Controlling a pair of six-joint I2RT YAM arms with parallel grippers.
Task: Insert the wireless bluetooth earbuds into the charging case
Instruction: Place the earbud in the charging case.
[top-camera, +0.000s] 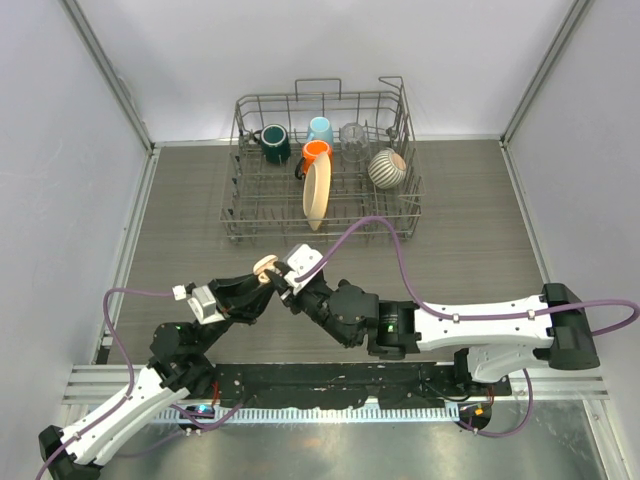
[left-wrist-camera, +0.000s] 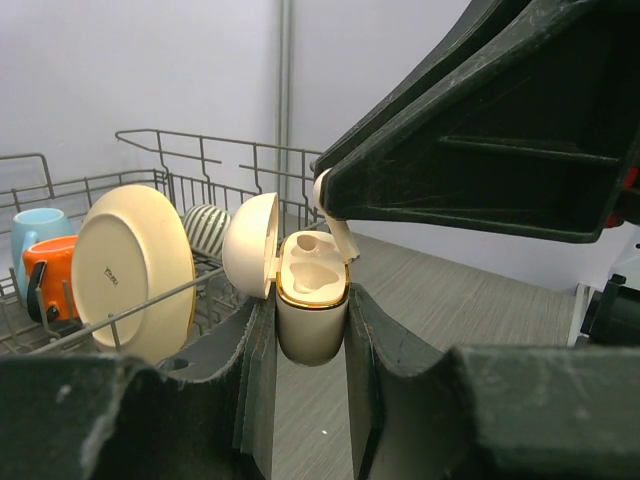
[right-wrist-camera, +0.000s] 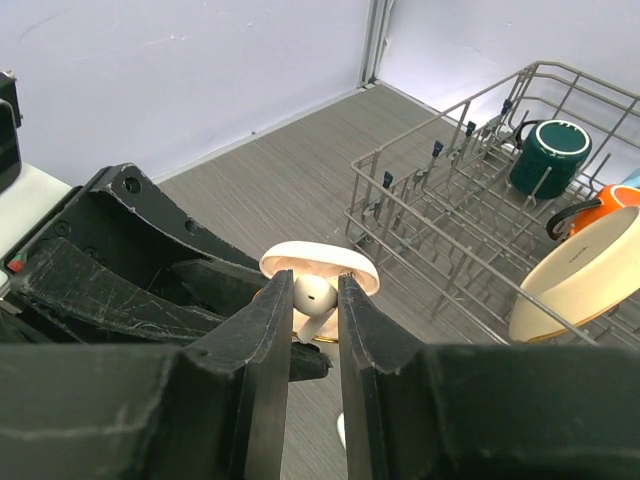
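White plastic charging case (left-wrist-camera: 311, 335) stood upright between the fingers (left-wrist-camera: 255, 340) of the left gripper (left-wrist-camera: 310, 300), which was clamped on the case's lower body and held it off the table (top-camera: 470, 250). The domed lid (left-wrist-camera: 250, 245) was swung open to the left in the left wrist view, and a gold-coloured rim (left-wrist-camera: 312, 299) framed the moulded wells inside.

The right gripper (right-wrist-camera: 315, 292) was closed on one of the wireless bluetooth earbuds (right-wrist-camera: 314, 296), pinching the bud's rounded head between its two dark fingers. In the left wrist view this bud's stem hung down from the right gripper's tip to the right edge of the case's mouth; whether stem and rim touched could not be told. In the right wrist view the held bud lay directly in front of the open lid.

Seen from above, the two grippers met tip to tip near the middle of the table, left of centre, with both arms reaching in from the near edge.

A wire dish rack (top-camera: 400, 215) stood well apart at the far side of the table. It held a cream plate (top-camera: 317, 195) on edge, a dark green mug (top-camera: 275, 143), an orange mug (top-camera: 316, 151), a pale blue mug (top-camera: 320, 128), a clear glass (top-camera: 353, 135) and a striped bowl (top-camera: 387, 168).
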